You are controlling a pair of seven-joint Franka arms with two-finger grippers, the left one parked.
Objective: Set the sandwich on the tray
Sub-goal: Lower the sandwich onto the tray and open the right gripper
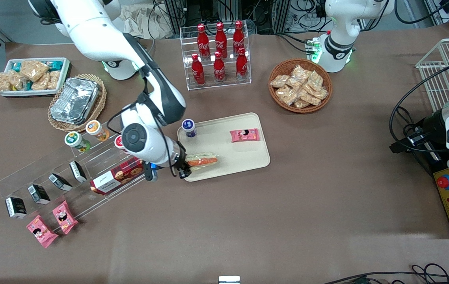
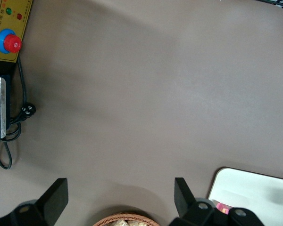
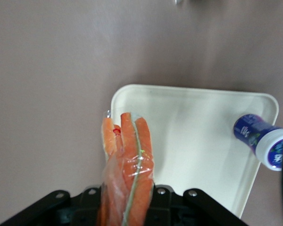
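Observation:
The sandwich (image 1: 202, 161) is a plastic-wrapped wedge with pale bread and orange and green filling. My right gripper (image 1: 183, 165) is shut on one end of it. The wedge sticks out over the corner of the cream tray (image 1: 228, 152) that is nearest the front camera and the working arm's end. I cannot tell whether it touches the tray. In the right wrist view the sandwich (image 3: 128, 157) runs out from the gripper (image 3: 127, 205) over the tray (image 3: 193, 132). A corner of the tray (image 2: 259, 186) shows in the left wrist view.
On the tray lie a pink snack packet (image 1: 244, 135) and a blue-capped bottle (image 1: 189, 127) (image 3: 261, 140). An acrylic shelf with a cookie box (image 1: 117, 176) stands beside the gripper. A cola rack (image 1: 216, 55), a snack basket (image 1: 300, 85) and a foil container (image 1: 75, 99) stand farther from the camera.

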